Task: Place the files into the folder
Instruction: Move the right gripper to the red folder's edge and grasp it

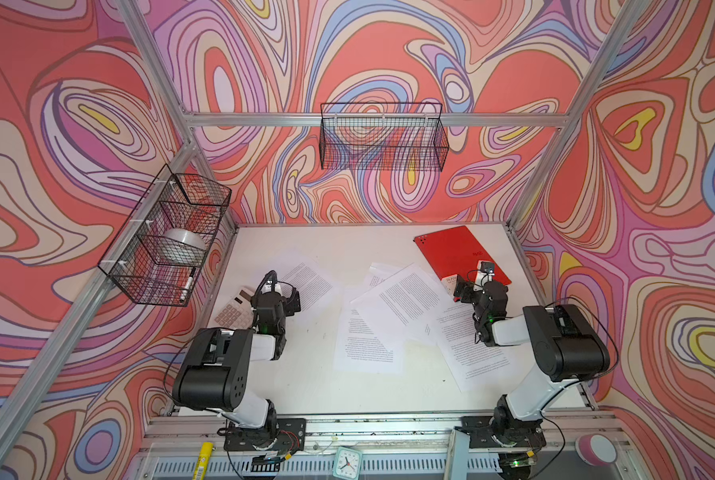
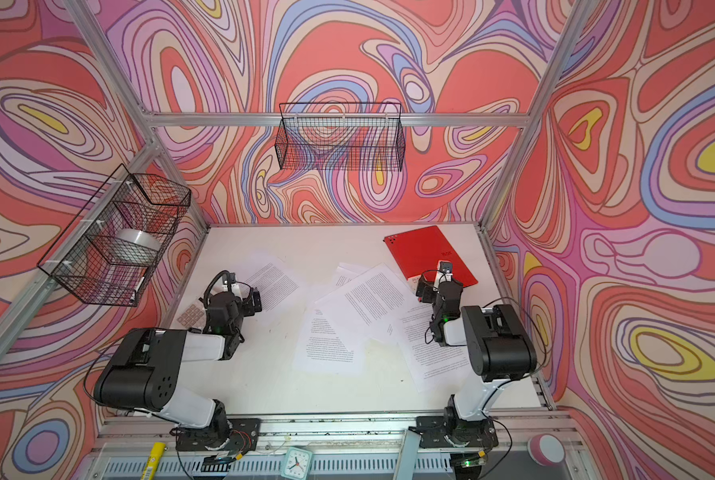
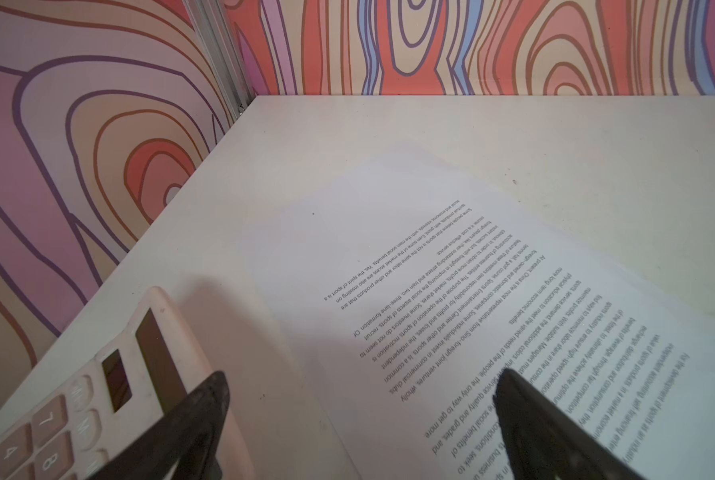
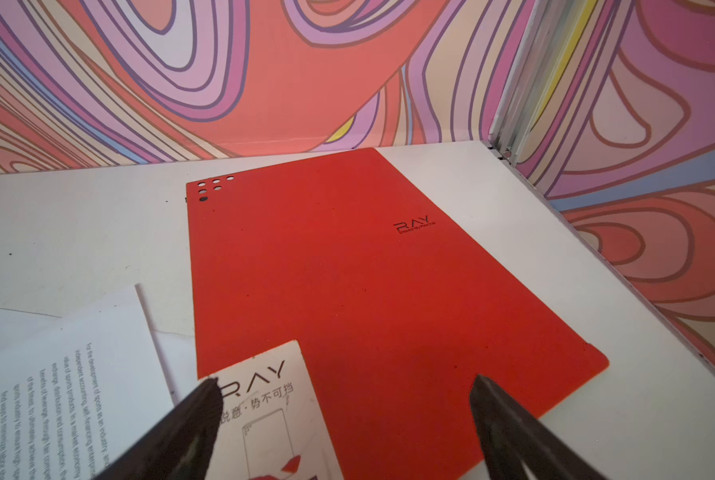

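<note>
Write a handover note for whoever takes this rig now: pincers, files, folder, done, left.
Left pincer: open, empty, above the gap between the calculator and one sheet.
Right pincer: open, empty, above the near end of the folder.
The folder lies closed at the far right of the table.
The files lie loose across the table.
Done: nothing yet, it seems.
Left: open the folder, gather every sheet, put them in.
</note>
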`<action>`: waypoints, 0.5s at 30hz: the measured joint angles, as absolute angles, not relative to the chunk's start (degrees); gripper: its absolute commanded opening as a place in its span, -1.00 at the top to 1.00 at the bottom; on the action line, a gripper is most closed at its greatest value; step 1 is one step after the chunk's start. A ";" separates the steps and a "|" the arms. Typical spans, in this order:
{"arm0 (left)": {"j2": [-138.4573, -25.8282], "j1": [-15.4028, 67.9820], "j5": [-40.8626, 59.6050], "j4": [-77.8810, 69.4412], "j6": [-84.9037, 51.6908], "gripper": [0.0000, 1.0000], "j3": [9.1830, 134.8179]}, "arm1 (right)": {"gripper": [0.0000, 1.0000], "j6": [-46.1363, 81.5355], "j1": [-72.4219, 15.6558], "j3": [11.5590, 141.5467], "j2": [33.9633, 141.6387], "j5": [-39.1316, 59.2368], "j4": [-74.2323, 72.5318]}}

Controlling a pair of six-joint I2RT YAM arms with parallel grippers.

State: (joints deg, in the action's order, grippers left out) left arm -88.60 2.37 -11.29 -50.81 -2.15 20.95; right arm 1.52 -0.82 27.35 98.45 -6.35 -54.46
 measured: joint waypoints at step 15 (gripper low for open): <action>-88.60 2.20 -10.46 -50.78 -2.13 -1.00 20.97 | -0.97 1.50 -0.82 27.35 98.45 -5.96 -54.48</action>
